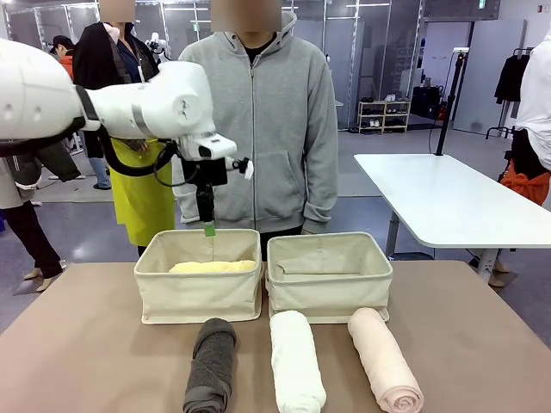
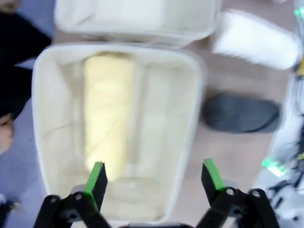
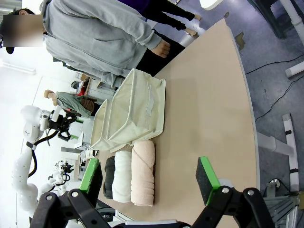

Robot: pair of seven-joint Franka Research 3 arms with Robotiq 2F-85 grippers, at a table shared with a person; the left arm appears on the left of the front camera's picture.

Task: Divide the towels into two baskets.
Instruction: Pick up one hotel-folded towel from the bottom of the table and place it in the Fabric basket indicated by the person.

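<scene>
As the front view has it, one of four is sorted: the pale yellow towel [image 1: 213, 267] lies in the left basket [image 1: 200, 299], and the right basket [image 1: 329, 292] shows no towel inside. The dark grey towel [image 1: 211, 366], white towel [image 1: 296, 361] and pale pink towel [image 1: 384, 360] lie side by side on the worktop [image 1: 77, 344] just before the baskets, so three seem left to place. The left end effector [image 1: 209, 227] hangs above the left basket. From the left wrist view, its jaws stand open and empty over the pale yellow towel. From the right wrist view, the right end effector [image 3: 148, 166] is open too, holding nothing, well apart from the towels.
</scene>
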